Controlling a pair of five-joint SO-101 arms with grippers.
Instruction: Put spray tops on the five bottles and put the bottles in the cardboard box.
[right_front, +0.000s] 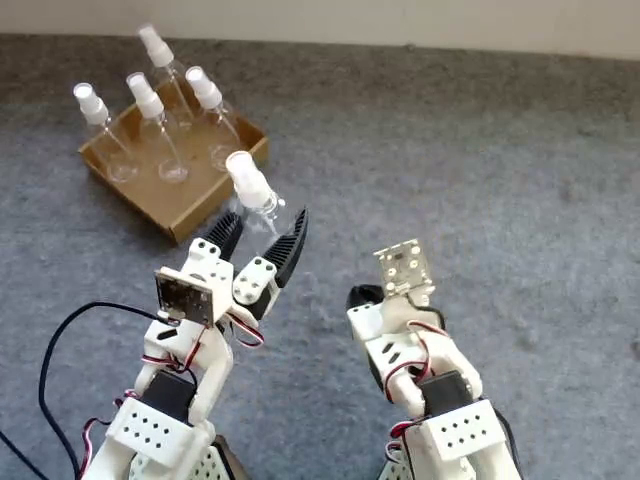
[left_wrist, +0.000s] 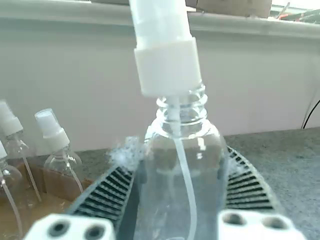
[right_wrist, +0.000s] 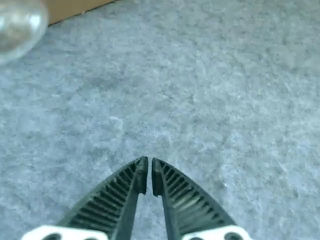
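Observation:
A clear bottle (right_front: 255, 205) with a white spray top (left_wrist: 165, 55) stands between the black fingers of my left gripper (right_front: 262, 238), just in front of the cardboard box (right_front: 190, 222). In the left wrist view both fingers (left_wrist: 107, 192) press against the bottle's sides (left_wrist: 182, 165). The neck threads show below the top's collar. Several more clear bottles with white spray tops (right_front: 152, 125) stand upright inside the box. My right gripper (right_wrist: 149, 176) is shut on nothing, low over the grey carpet, to the right of the left arm.
Grey carpet (right_front: 480, 180) covers the whole surface, with free room to the right of the box. The box's near corner (right_wrist: 70, 7) and the held bottle's round base (right_wrist: 17, 25) appear in the right wrist view. A white wall runs behind.

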